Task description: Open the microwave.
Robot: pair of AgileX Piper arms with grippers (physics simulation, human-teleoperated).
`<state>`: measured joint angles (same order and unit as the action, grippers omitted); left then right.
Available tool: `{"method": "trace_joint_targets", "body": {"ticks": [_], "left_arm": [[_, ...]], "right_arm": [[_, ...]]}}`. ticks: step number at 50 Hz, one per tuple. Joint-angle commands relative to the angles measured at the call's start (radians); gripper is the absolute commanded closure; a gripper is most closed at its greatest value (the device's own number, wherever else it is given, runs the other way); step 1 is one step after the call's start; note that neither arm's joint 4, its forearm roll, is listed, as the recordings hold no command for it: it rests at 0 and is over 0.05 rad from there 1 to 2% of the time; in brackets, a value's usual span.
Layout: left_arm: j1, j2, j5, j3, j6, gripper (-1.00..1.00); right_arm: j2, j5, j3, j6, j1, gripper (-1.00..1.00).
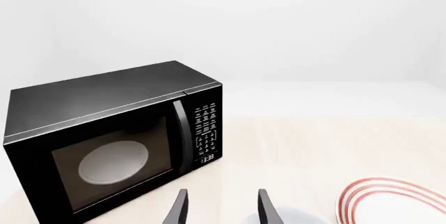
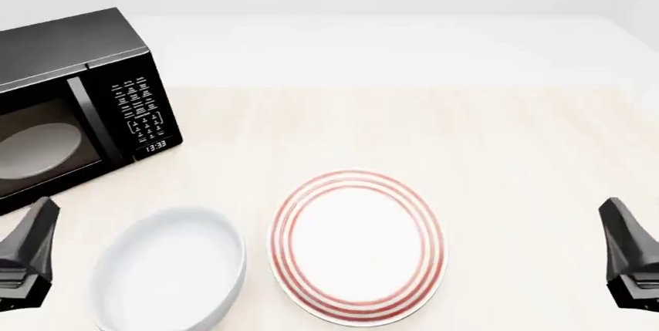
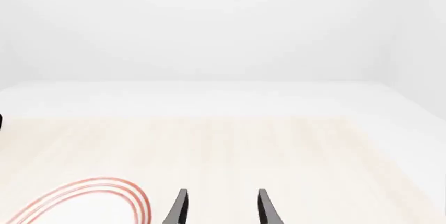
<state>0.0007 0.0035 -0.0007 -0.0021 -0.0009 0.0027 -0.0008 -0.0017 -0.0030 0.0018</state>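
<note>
Front view coverage runs from the left edge of the tabletop (image 2: pixel 515 138), where the microwave (image 2: pixel 72 107) is seen standing near the far left corner, partly cut off by the frame. Its windowed door is shut, a pale turntable (image 2: pixel 36 150) is visible behind the glass, and the keypad panel (image 2: pixel 139 111) with a small clock display is set on its right side. Nearer the front edge, the left gripper (image 1: pixel 219 208) is held with its fingers spread and nothing between them, pointed toward the microwave and apart from it. Just beside it a pale bowl (image 2: pixel 170 273) is placed, and a red-ringed white plate (image 2: pixel 359 246) is set to the bowl's right, close to it. At the right edge the right gripper (image 3: pixel 219 208) is seen, its fingers likewise spread and empty, above bare tabletop.
</note>
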Motion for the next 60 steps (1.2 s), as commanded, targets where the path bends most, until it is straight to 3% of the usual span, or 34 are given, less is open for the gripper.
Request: {"method": "trace_joint_targets", "body": {"ticks": [1, 13, 22, 32, 46, 60], "left_arm": [[0.005, 0.007, -0.002, -0.005, -0.006, -1.0], [0.012, 0.001, 0.009, -0.014, -0.023, -1.0], [0.022, 0.0, 0.046, -0.05, 0.018, -1.0], [0.04, 0.034, 0.068, -0.082, -0.016, -1.0], [0.026, 0.161, 0.139, -0.266, -0.009, -1.0], [0.044, 0.268, 0.136, -0.325, -0.012, -1.0]], "right_arm": [[0.005, -0.002, -0.003, -0.006, 0.004, -1.0], [0.005, -0.001, -0.003, -0.006, 0.004, -1.0], [0.004, -0.001, -0.003, -0.006, 0.004, -1.0], [-0.001, 0.0, -0.004, -0.01, 0.004, -1.0], [0.002, 0.001, -0.003, -0.007, 0.004, -1.0], [0.001, 0.002, -0.004, -0.007, 0.003, -1.0]]}}
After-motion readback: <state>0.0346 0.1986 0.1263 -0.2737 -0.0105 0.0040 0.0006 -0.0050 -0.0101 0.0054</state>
